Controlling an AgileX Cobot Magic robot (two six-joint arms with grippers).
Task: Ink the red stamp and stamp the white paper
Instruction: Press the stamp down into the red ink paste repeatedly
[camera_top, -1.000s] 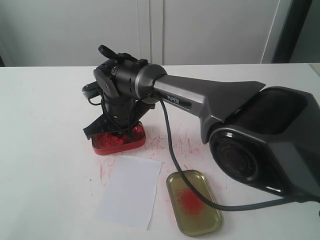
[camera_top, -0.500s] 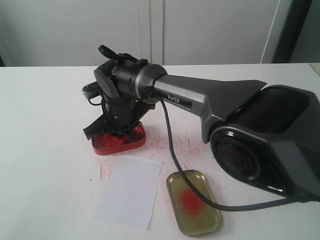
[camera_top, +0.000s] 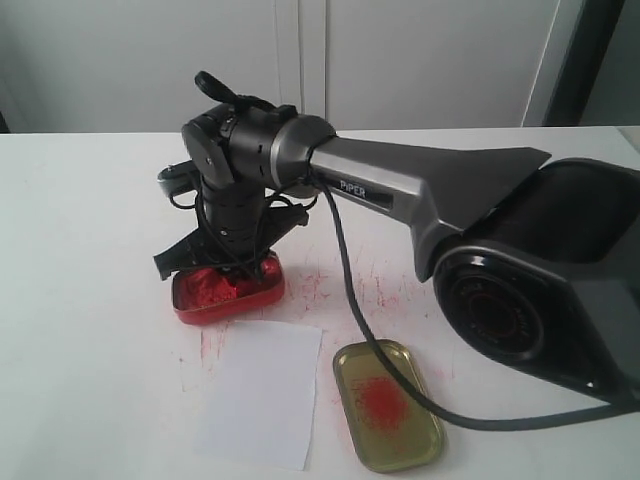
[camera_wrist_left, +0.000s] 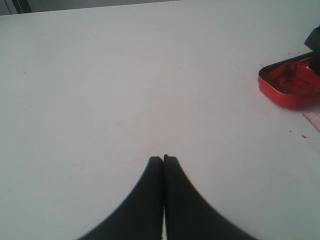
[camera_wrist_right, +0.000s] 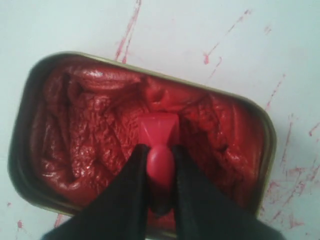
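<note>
In the right wrist view my right gripper is shut on the knob of the red stamp. The stamp's square base is pressed into the lumpy paste of the red ink tin. From the exterior view the right gripper points down into the tin, and the stamp cannot be told from the paste there. The white paper lies flat in front of the tin, apart from it. My left gripper is shut and empty over bare table, well away from the tin.
A gold rounded rectangular lid with a red smear lies to the right of the paper. Red ink streaks mark the white table around the tin. The right arm's cable hangs down past the lid.
The right wrist has shifted a little left and turned. The ink tin has slid slightly left and toward the paper with it. The paper has slid slightly toward the front and turned a little; the lid has not moved.
</note>
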